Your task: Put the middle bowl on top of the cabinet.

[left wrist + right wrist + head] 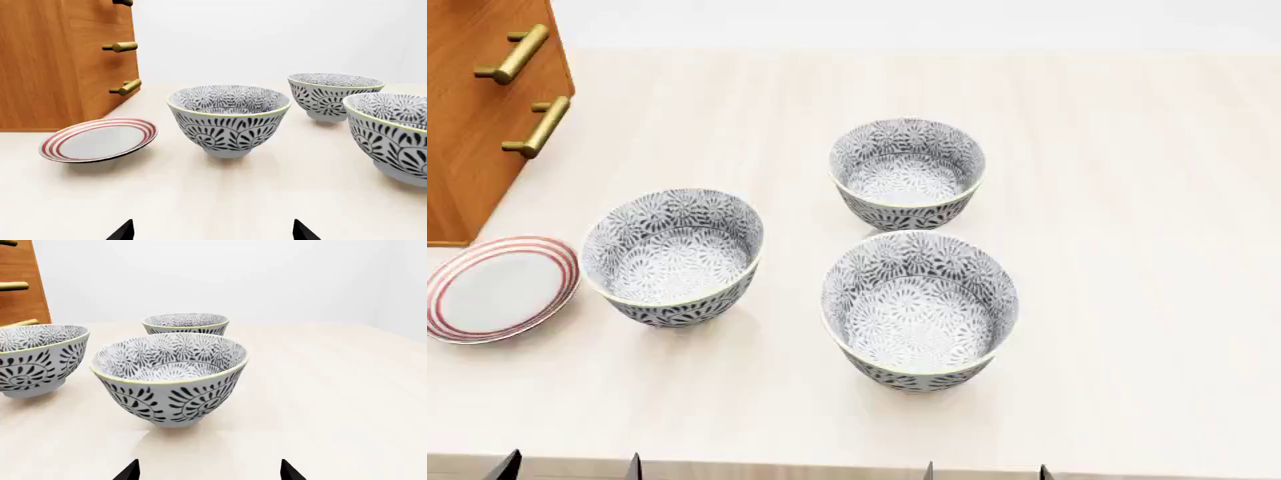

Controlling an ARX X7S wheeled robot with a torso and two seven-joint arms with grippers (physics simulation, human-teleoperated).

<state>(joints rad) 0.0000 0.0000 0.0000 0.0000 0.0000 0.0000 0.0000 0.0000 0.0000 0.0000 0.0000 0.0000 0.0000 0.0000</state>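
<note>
Three alike grey-patterned bowls stand in a triangle on the table: a left bowl (674, 255) (227, 120), a far bowl (908, 175) (333, 95) and a near right bowl (918, 310) (170, 377). I cannot tell which of them is the middle bowl. The cabinet (481, 110) (60, 60) rises at the far left, its top out of view. My left gripper (569, 468) (213, 232) is open and empty, low in front of the left bowl. My right gripper (988, 470) (209, 471) is open and empty, just short of the near right bowl.
A red-striped white plate (494, 288) (100, 140) lies at the foot of the cabinet, just left of the left bowl. Brass handles (537, 127) stick out of the cabinet's front. The pale table (1148, 250) stretches away to the right.
</note>
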